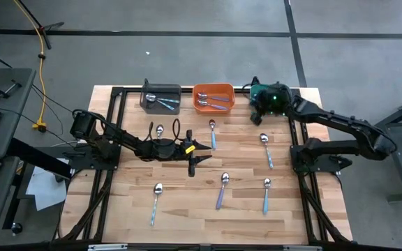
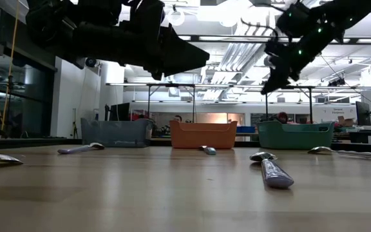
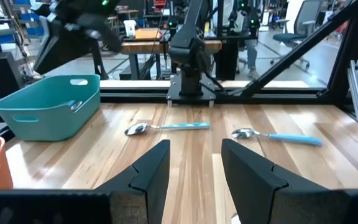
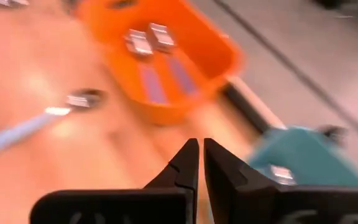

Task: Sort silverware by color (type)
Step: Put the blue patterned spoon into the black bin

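Wooden plank table [image 1: 187,209] is carrying three plastic bins along its far edge: grey bin [image 1: 160,97], orange bin [image 1: 213,97], teal bin [image 1: 267,94]. Left gripper [image 1: 192,156] is hovering mid-table, fingers partly open, holding nothing. Right gripper [image 4: 197,163] is hanging over the teal bin, fingers nearly closed, empty. Spoons [image 1: 222,189], shiny metal bowls with slim pastel handles, are lying scattered across the table; some are sitting in the bins. No legible writing.
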Controlling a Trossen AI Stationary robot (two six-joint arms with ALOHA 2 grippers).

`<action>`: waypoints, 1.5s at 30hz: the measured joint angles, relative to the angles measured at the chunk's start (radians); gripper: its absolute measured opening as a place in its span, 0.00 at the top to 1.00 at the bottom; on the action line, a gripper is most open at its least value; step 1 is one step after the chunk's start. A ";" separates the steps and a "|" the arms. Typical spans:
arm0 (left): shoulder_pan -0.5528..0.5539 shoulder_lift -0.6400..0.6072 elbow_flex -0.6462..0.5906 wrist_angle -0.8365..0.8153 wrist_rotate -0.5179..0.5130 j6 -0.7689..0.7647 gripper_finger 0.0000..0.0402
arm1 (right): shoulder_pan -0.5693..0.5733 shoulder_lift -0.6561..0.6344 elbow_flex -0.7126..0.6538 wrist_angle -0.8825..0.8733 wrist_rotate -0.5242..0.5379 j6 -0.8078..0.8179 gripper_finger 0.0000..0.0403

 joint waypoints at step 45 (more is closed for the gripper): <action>-0.002 0.000 0.000 -0.064 0.003 -0.001 0.65 | 0.895 0.068 -0.173 -0.313 0.348 1.096 1.00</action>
